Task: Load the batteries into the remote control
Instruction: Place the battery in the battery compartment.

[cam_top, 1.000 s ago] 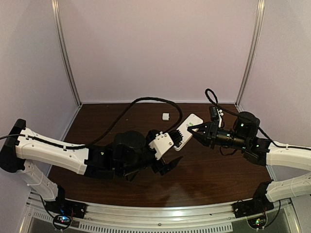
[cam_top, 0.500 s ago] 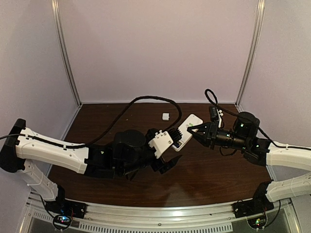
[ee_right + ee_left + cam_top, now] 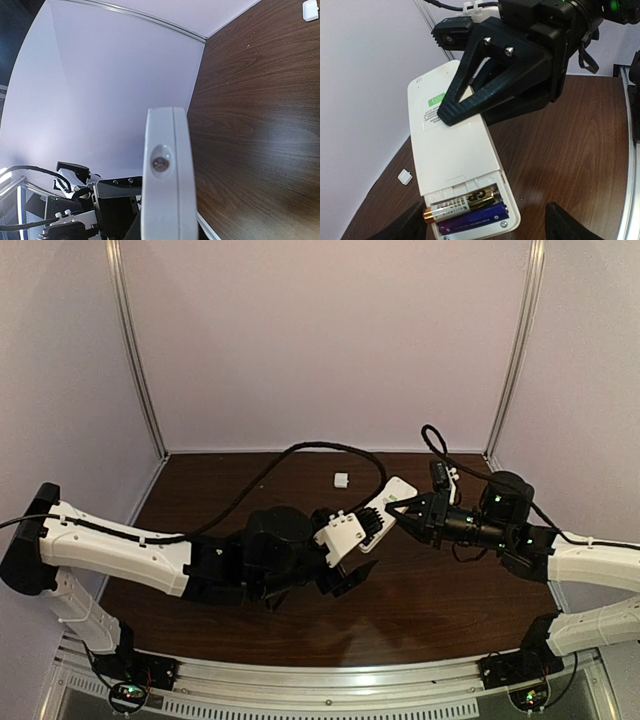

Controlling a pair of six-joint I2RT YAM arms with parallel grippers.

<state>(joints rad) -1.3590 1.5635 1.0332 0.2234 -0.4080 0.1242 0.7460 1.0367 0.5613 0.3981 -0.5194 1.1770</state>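
The white remote control [image 3: 388, 502] hangs above the table with my right gripper [image 3: 400, 509] shut on its upper half. In the left wrist view its plain back [image 3: 452, 150] faces the camera and the bay at its lower end lies uncovered. Two batteries lie side by side in that bay, a silver-and-gold one [image 3: 462, 202] and a purple one [image 3: 470, 219]. My left gripper [image 3: 485, 231] is open, with one dark fingertip [image 3: 406, 227] on each side of that lower end, neither touching it. The right wrist view shows the remote control [image 3: 165, 170] end-on.
A small flat white plastic piece [image 3: 341, 480] lies on the dark wood table [image 3: 430, 590] near the back wall; the wrist views also show this piece [image 3: 405, 176] [image 3: 310, 10]. A black cable [image 3: 300, 450] arcs over the back of the table. Pale walls enclose three sides.
My left arm has shifted slightly right, closer to the remote's lower end, and its jaws have narrowed a little. The right gripper and the remote have stayed still.
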